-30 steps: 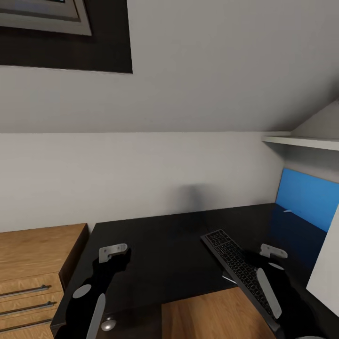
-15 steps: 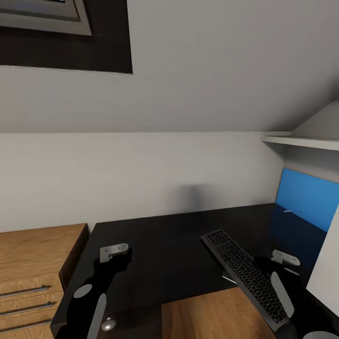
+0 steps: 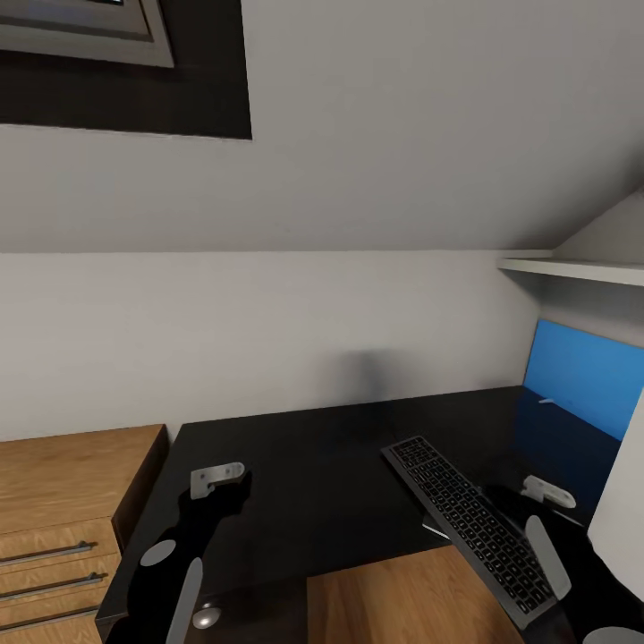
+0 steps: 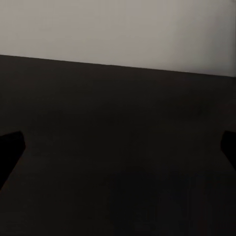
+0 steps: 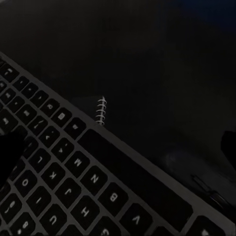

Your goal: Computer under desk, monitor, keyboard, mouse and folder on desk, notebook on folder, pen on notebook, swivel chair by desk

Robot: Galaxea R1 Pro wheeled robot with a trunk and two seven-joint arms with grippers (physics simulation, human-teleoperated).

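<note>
While keyboard lies slantwise lower right on black bench, front end overhanging edge, right gripper hovers just beside, jaws spread, empty, likely for straightening; left gripper idle lower left, jaws apart, empty.

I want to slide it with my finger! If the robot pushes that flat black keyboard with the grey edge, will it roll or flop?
The slim black keyboard with its thin grey frame looks flat and stiff, so it would probably slide, not roll. One end juts past the edge of the glossy black desk, so a push that way might tip it off. The shiny top probably lets it slide easily.
</note>
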